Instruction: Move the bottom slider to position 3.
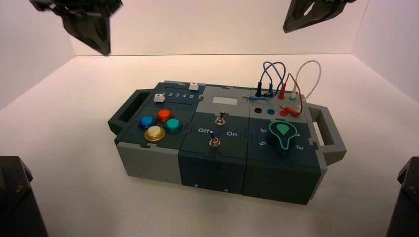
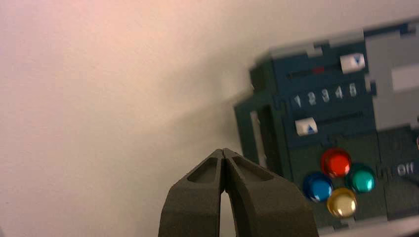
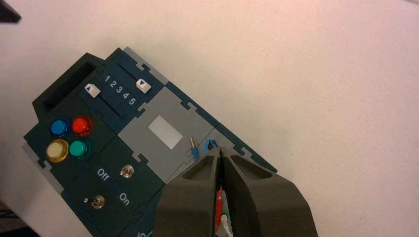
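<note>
The bottom slider (image 1: 159, 97) is a small white square knob on the box's dark teal left rear panel, nearer the coloured buttons. In the left wrist view the bottom slider (image 2: 306, 127) sits under digit 1, left of position 3 (image 2: 325, 95). It also shows in the right wrist view (image 3: 92, 90), with position 3 (image 3: 119, 89) in the digit row. The twin white knob (image 1: 193, 86) sits by digit 5. My left gripper (image 1: 101, 44) hangs shut high above the table, left of the box (image 2: 224, 153). My right gripper (image 1: 291, 24) hangs shut high over the box's right rear (image 3: 220, 152).
Blue, red, teal and yellow round buttons (image 1: 159, 124) sit in front of the sliders. Two toggle switches (image 1: 217, 131) stand mid-box, and a green dial (image 1: 282, 133) is at the right. Looped wires (image 1: 284, 81) rise at the right rear. Handles (image 1: 328, 133) stick out at both ends.
</note>
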